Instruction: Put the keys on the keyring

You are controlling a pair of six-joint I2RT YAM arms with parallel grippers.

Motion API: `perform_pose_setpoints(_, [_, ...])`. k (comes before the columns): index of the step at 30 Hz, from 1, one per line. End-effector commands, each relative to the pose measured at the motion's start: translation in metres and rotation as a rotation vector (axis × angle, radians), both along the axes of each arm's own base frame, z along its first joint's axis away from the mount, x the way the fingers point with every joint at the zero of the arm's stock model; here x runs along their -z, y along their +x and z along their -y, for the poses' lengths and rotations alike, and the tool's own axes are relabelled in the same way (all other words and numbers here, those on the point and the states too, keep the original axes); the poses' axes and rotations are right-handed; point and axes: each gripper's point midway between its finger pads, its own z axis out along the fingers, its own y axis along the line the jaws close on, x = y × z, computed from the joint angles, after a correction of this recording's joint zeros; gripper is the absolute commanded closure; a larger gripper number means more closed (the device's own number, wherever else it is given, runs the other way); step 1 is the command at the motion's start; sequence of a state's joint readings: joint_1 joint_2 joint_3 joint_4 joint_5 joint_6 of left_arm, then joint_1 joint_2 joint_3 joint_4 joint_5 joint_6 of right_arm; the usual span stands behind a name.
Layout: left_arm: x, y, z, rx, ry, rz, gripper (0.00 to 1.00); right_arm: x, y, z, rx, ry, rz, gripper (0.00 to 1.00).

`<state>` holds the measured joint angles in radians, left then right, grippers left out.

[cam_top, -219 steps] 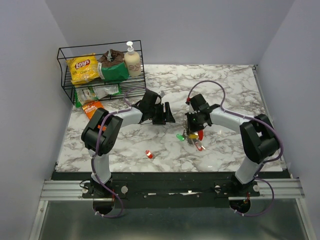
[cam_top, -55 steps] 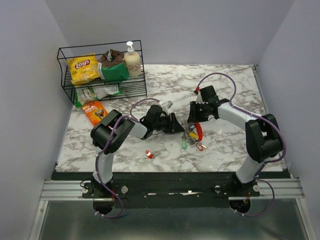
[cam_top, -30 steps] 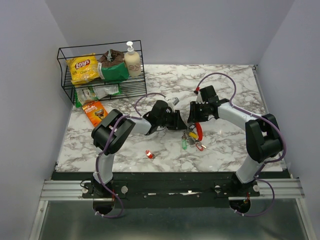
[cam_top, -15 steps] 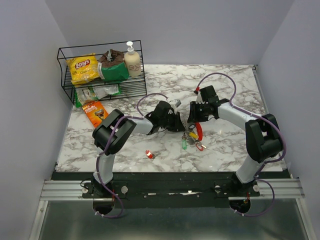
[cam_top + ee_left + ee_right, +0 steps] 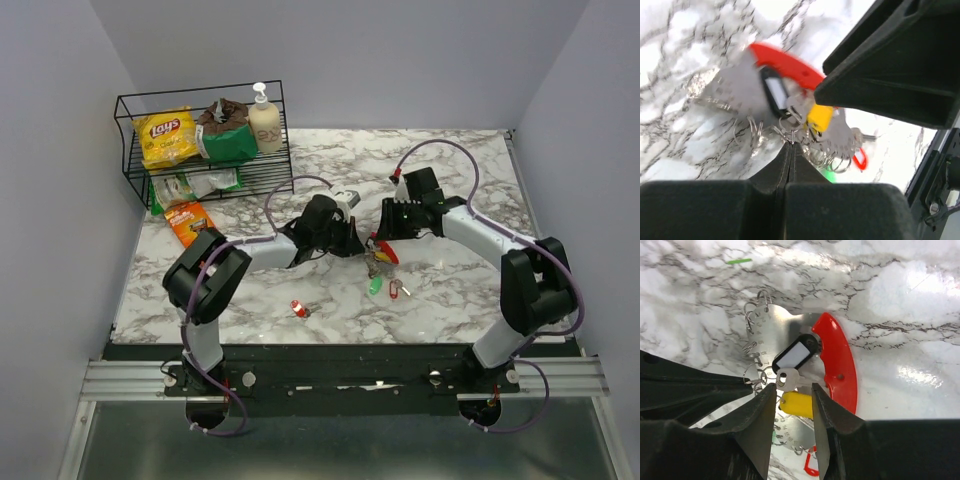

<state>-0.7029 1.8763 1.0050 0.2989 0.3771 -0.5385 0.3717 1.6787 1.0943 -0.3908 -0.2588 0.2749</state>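
Keyring sits between left gripper, jaws pressed shut at its fine wire rings, and right gripper, narrow jaws parted around yellow key; judged best that right holds firm while left teases one ring open slowly.

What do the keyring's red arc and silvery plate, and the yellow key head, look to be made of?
The red arc: likely plastic, smooth, evenly coloured. The silvery plate: apparently brushed metal, dull grey sheen, punched holes. The yellow key head: probably glossy plastic, uniform colour.
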Motion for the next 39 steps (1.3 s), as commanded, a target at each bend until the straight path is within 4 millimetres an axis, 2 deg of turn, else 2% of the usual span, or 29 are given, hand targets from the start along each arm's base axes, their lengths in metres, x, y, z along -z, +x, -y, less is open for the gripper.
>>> perform_pose_setpoints(1, [-0.045,-0.001,-0.007,0.052,0.021,0.152,1.00,-0.049,-0.003,-0.014,-0.103,0.107,0.127,0.57])
perform_pose_setpoints(3, [-0.048,-0.004,-0.012,0.083,0.052,0.173,1.00,-0.072,-0.009,-0.019,-0.139,0.155,0.191,0.57])
perform_pose_setpoints(8, [-0.077,-0.013,-0.024,0.143,0.040,0.242,1.00,-0.132,-0.026,-0.033,-0.258,0.292,0.376,0.57])
perform_pose_setpoints(16, [-0.129,-0.032,-0.035,0.272,-0.024,0.394,1.00,-0.182,-0.065,-0.052,-0.484,0.475,0.523,0.58])
perform_pose_setpoints(19, [-0.142,-0.037,-0.034,0.301,-0.054,0.412,1.00,-0.189,-0.067,-0.050,-0.482,0.471,0.555,0.59])
perform_pose_setpoints(25, [-0.151,-0.043,-0.033,0.341,-0.069,0.420,1.00,-0.190,-0.074,-0.050,-0.506,0.484,0.554,0.60])
perform_pose_setpoints(30, [-0.155,-0.041,-0.037,0.323,-0.060,0.441,1.00,-0.182,-0.071,-0.049,-0.486,0.470,0.536,0.60])
perform_pose_setpoints(33, [-0.142,-0.037,-0.036,0.323,-0.044,0.412,1.00,-0.167,-0.063,-0.047,-0.443,0.442,0.492,0.61])
perform_pose_setpoints(35, [-0.122,-0.035,-0.034,0.332,-0.031,0.355,1.00,-0.156,-0.060,-0.045,-0.412,0.427,0.452,0.61])
perform_pose_setpoints(36, [-0.119,-0.032,-0.031,0.335,-0.027,0.347,1.00,-0.150,-0.059,-0.045,-0.401,0.421,0.433,0.61])
perform_pose_setpoints(37, [-0.101,-0.032,-0.031,0.341,-0.001,0.296,1.00,-0.141,-0.058,-0.045,-0.392,0.414,0.401,0.61])
perform_pose_setpoints(39, [-0.087,-0.026,-0.032,0.317,0.028,0.263,1.00,-0.129,-0.054,-0.042,-0.357,0.393,0.367,0.61])
